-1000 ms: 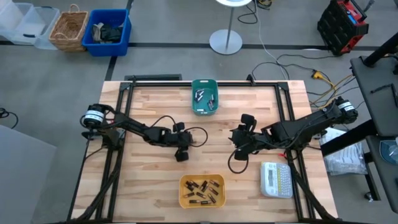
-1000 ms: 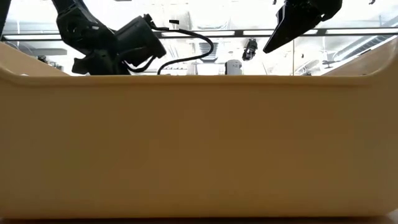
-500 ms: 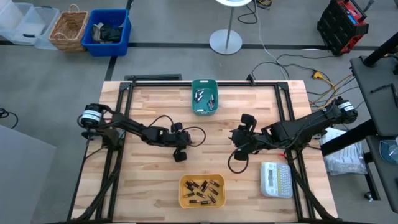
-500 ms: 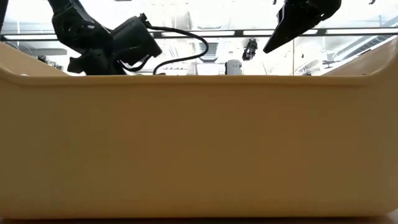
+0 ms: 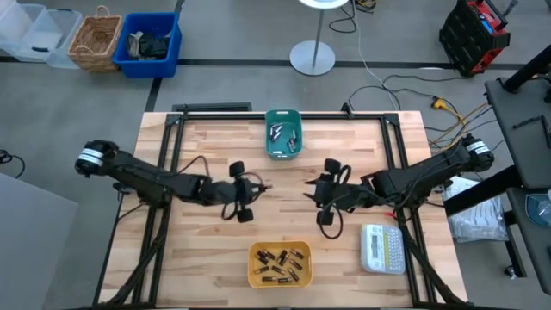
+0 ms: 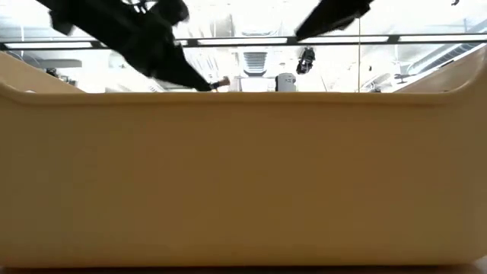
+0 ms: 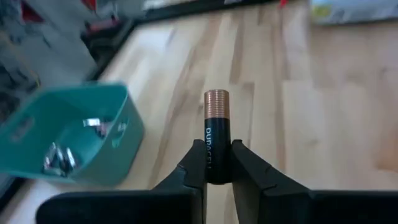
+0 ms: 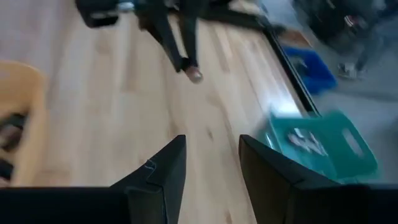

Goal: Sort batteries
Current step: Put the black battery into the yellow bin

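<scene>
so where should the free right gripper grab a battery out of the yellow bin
Probably from straight above, with the open right gripper closing across the middle of a battery's barrel. The batteries lie flat in the yellow bin, and its walls block a sideways approach. Pick one lying apart from its neighbours, fingers turned crosswise to its long axis.

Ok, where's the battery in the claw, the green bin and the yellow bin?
battery (image 7: 217, 134), left wrist view, black body.
green bin (image 5: 282, 151), high view, near rim.
yellow bin (image 5: 253, 265), high view, left rim.

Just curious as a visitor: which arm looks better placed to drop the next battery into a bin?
The left. Its fingers already grip a battery, with the teal bin nearby; the right gripper is open and empty.
</scene>
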